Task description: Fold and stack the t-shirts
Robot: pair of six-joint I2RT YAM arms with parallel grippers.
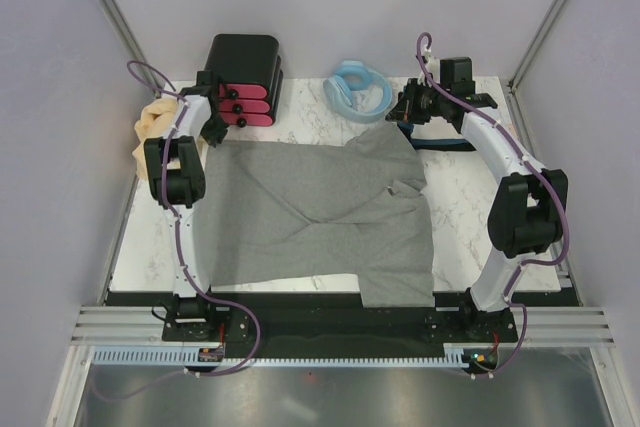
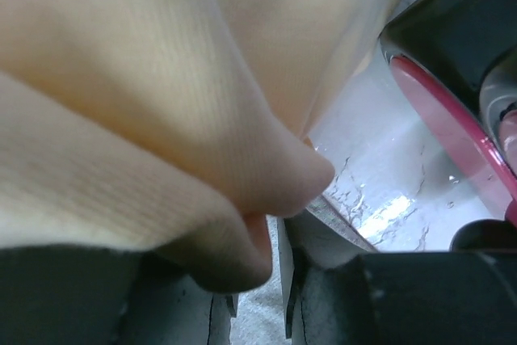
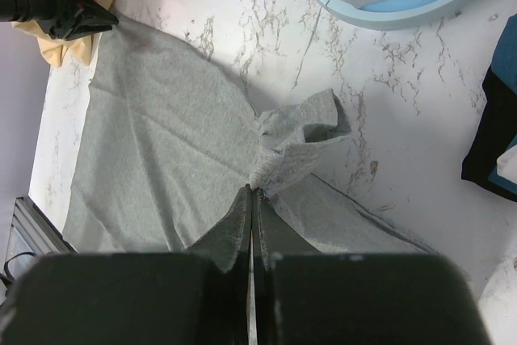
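The large heather-grey t-shirt (image 1: 310, 212) lies spread over the table, its front hem hanging past the near edge. My right gripper (image 1: 405, 115) is shut on a bunched fold at the shirt's far right corner (image 3: 291, 159), and its fingertips (image 3: 254, 190) pinch the grey cloth. My left gripper (image 1: 213, 130) is at the shirt's far left corner. A narrow gap shows between its fingers (image 2: 271, 268), with grey cloth seen through it. A tan-yellow t-shirt (image 1: 152, 127) lies bunched beside it. It fills most of the left wrist view (image 2: 161, 78) and droops over the left finger.
A black box with pink drawers (image 1: 245, 82) stands at the back left, close to my left gripper. A light-blue pair of headphones (image 1: 360, 87) lies at the back centre. Dark navy cloth (image 3: 489, 143) lies under my right arm at the back right.
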